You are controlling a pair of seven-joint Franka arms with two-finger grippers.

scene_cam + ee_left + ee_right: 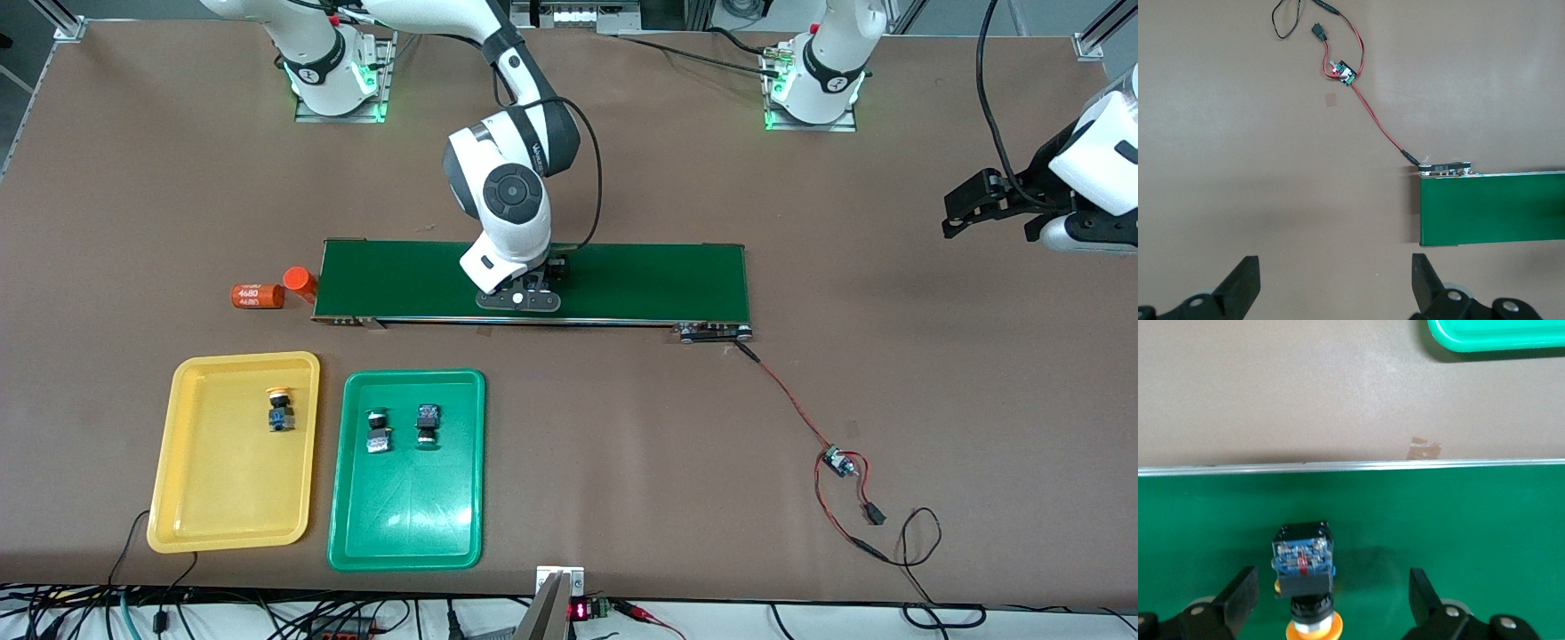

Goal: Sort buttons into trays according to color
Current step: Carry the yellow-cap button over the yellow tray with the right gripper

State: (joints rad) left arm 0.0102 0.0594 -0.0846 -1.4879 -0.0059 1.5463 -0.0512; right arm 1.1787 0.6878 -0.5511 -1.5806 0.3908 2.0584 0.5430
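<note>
The right gripper (533,283) is down low over the long dark-green conveyor belt (640,284), roughly mid-length, with its fingers (1238,597) spread wide and holding nothing. Between those fingers, lying on the belt, is a small push-button switch with a black-and-blue blocky body and a yellow-orange round cap (1303,577); neither finger touches it, there is a gap on each side.

Away at the left arm's end of the table, clear of the belt, the left gripper (991,206) hangs in the air over bare brown tabletop (889,400), its fingers (1241,283) likewise wide apart and empty; this arm waits.

Nearer to the front camera than the belt lie the two shallow plastic trays side by side. The yellow rectangular tray (187,524) sits toward the right arm's end, and one yellow-capped switch (281,410) lies in it, close to the rim nearest the belt. The bright green rectangular tray (356,533) is just beside it, and two more blocky switches (380,433) (427,425) lie next to each other in its half nearest the belt.

Just off the belt's end toward the right arm are two orange cylinders, one lying and printed "4680" (257,295), one upright (300,283). From the belt's other end a red-and-black wire (787,396) runs to a small circuit board (837,461).
</note>
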